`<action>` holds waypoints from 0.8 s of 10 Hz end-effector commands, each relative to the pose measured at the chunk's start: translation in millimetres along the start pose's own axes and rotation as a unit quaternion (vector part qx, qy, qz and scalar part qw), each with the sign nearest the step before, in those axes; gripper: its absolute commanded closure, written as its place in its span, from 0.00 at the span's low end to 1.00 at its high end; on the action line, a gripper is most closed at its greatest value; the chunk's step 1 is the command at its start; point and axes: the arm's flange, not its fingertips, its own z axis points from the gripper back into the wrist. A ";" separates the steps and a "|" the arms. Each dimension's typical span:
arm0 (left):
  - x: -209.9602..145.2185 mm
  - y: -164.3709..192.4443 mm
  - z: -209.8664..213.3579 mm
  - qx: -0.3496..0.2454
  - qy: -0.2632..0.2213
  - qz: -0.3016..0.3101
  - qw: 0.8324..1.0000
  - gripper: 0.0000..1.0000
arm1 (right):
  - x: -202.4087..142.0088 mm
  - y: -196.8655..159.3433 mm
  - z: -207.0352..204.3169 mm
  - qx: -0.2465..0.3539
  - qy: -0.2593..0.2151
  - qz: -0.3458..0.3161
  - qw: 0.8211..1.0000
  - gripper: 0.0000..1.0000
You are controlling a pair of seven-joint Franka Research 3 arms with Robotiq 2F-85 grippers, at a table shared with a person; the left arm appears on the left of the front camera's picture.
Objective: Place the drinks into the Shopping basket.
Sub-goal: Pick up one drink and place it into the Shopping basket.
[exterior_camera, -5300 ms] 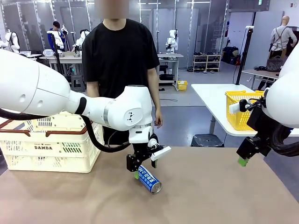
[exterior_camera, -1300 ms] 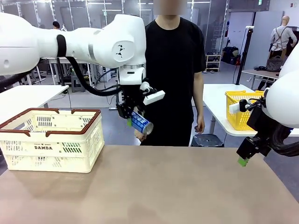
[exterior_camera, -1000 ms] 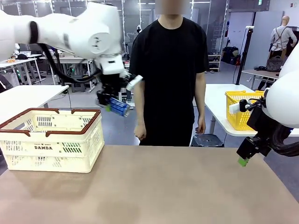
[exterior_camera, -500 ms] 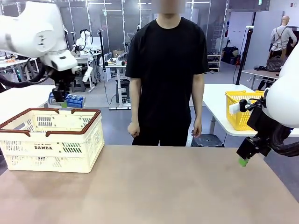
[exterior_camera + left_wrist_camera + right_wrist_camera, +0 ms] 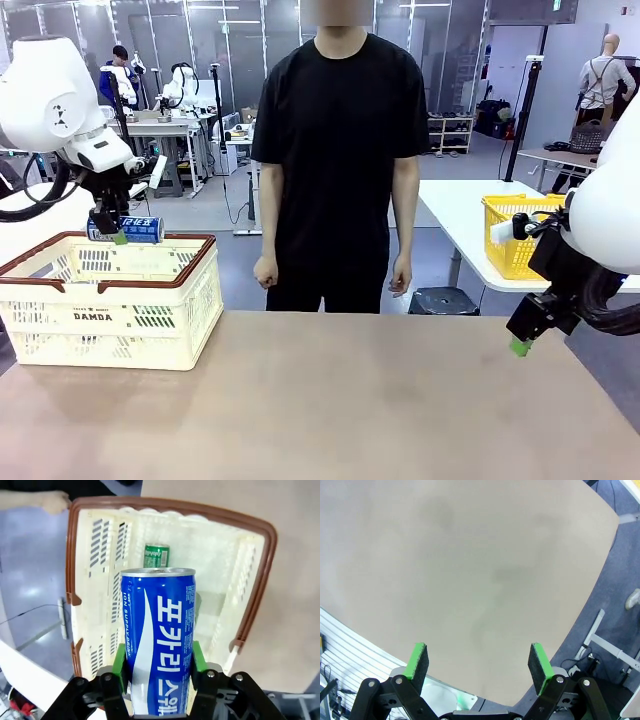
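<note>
At the left edge of the front view, the Shopping basket (image 5: 110, 310) sits on the brown table (image 5: 350, 400), cream lattice walls under a reddish-brown rim, with dark DAMDA lettering on the side facing the camera. Seen from above in the left wrist view, the basket (image 5: 250, 580) holds a green can (image 5: 156, 556) lying on its floor near the upper middle of the frame (its markings are too small to read). Just above the basket's far rim in the front view, the left gripper (image 5: 108, 232) has its green pads clamped on the blue can (image 5: 128, 229), which lies roughly level there; in the left wrist view the same blue can (image 5: 159, 640) with white print fills the centre, silver top toward the basket, a green pad (image 5: 119, 662) pressed against each side. At the right edge of the front view, the right gripper (image 5: 520, 343) hangs above the table near its right edge, one green pad visible at its tip. In the right wrist view its fingers (image 5: 417, 662) stand wide apart over bare table, touching nothing. A person (image 5: 335, 150) in a black shirt stands at the far side, arms down. A yellow basket (image 5: 515, 235) rests on a white table behind, at the right.
</note>
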 end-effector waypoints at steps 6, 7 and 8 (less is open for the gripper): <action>0.0 0.0 0.0 0.000 0.000 0.000 1.000 0.43 | -2.2 -0.6 -1.3 0.004 -0.001 0.001 1.000 0.00; 0.6 0.8 -4.7 -0.001 -0.004 -0.007 1.000 0.43 | -2.2 -0.6 -1.3 0.004 -0.001 0.001 1.000 0.00; -5.8 18.1 -17.7 -0.031 -0.015 -0.021 0.999 0.43 | -2.2 -0.6 -1.3 0.004 -0.001 0.001 1.000 0.00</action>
